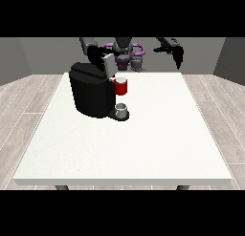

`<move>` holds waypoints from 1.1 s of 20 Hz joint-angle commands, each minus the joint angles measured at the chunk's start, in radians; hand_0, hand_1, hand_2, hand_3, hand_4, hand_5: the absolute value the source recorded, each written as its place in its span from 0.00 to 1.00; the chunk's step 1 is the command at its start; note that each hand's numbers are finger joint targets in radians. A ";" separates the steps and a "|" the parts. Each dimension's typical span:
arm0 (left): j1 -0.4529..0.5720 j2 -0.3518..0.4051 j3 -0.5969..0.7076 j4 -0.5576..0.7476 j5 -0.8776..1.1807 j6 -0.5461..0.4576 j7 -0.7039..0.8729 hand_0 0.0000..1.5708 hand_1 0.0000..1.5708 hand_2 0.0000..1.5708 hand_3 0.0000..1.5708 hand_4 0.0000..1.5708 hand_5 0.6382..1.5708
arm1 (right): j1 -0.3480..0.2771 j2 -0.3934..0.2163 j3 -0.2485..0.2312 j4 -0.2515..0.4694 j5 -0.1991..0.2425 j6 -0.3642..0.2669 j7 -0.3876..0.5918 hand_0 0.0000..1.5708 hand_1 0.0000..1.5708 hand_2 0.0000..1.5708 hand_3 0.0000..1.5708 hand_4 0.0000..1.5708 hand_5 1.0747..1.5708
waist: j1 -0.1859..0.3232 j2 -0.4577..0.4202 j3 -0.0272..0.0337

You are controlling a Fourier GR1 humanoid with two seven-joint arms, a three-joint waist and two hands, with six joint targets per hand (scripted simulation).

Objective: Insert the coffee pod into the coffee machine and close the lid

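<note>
Standing on the large white table (143, 144), the bulky black coffee machine (91, 89) has the hand at the view's left (106, 63) right at its top rear.

Machine as landmark: a red thing at the machine (121, 86) sits on its front face; below that, a small grey cup-shaped thing (122, 110) rests on the machine's base, cannot tell if it is the pod. Hand at the view's left is touching or just over the machine's upper back edge; finger spread cannot be told. Hand at the view's right (175, 50) hangs well apart from the machine, above the table's far edge, fingers pointing down, relaxed, holding nothing.
</note>
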 commanded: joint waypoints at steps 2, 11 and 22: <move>-0.025 -0.005 -0.009 0.019 -0.015 0.027 0.017 0.00 0.00 0.00 0.00 0.09 1.00 | -0.065 0.010 0.055 0.005 0.046 0.012 0.036 0.00 0.00 0.00 0.00 0.00 1.00 | 0.006 0.006 -0.0016; -0.076 -0.001 0.001 0.038 -0.005 0.031 0.002 0.00 0.00 0.00 0.00 0.11 1.00 | -0.071 0.021 0.097 -0.050 0.076 -0.022 0.018 0.00 0.00 0.00 0.00 0.09 1.00 | 0.021 0.046 -0.0015; 0.057 -0.009 -0.005 0.046 -0.011 0.012 -0.120 0.00 0.00 0.00 0.00 0.09 1.00 | 0.143 0.145 0.231 -0.153 0.005 -0.017 -0.106 0.00 0.00 0.00 0.00 0.18 1.00 | -0.039 -0.099 -0.0015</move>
